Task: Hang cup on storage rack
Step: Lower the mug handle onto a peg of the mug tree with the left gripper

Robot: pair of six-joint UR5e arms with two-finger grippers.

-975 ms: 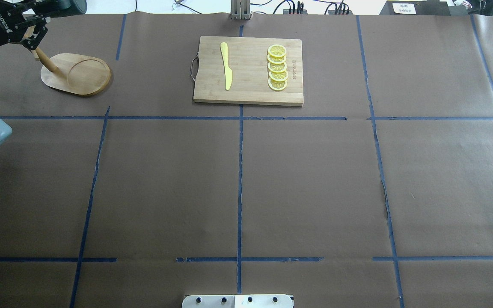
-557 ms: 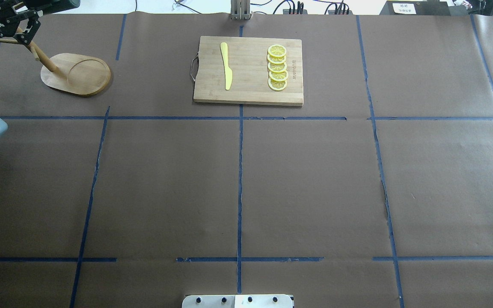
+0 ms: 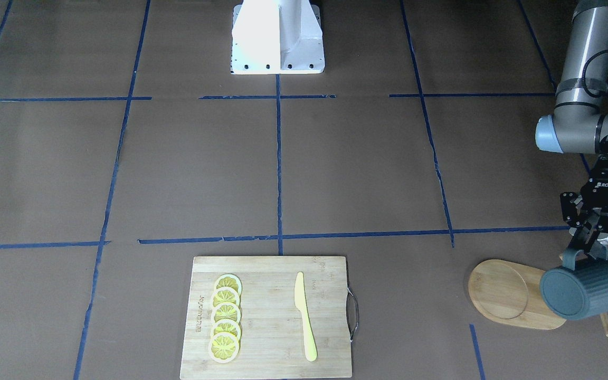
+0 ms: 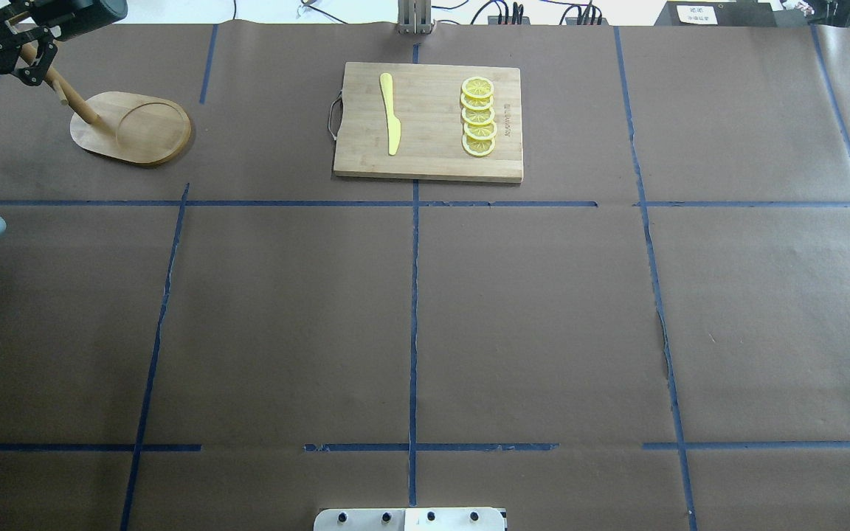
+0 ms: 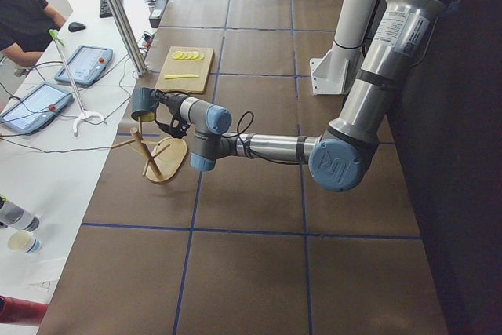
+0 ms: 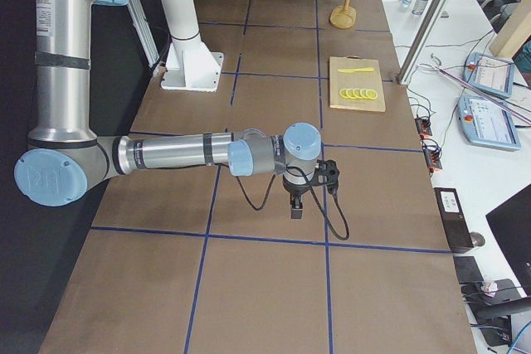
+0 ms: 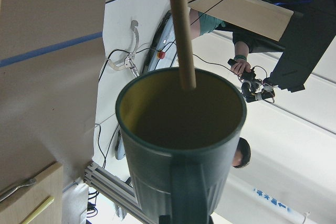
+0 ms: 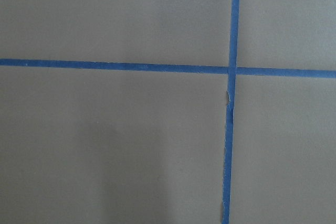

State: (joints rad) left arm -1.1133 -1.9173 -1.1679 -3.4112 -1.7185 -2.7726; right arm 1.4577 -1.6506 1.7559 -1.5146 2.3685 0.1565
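Observation:
My left gripper (image 3: 589,252) is shut on the handle of the cup (image 3: 594,287) and holds it on its side, in the air, over the post end of the storage rack (image 3: 500,291). In the left wrist view the cup's (image 7: 181,145) yellow mouth faces a thin rack peg (image 7: 181,30), whose tip lies in front of the rim. In the overhead view the left gripper (image 4: 37,46), the cup (image 4: 80,10) and the rack (image 4: 137,129) sit at the far left corner. My right gripper (image 6: 296,205) hangs low over bare paper; it is open.
A bamboo cutting board (image 4: 432,158) with a metal handle lies at the far middle, with a yellow knife (image 4: 389,110) and several lemon slices (image 4: 478,118) on it. The robot's white base (image 3: 277,37) stands at the near middle. Operators and tablets sit beyond the far edge.
My left gripper has moved left with the cup, toward the top of the rack's post. The left elbow has drawn left. The rack and board have not moved.

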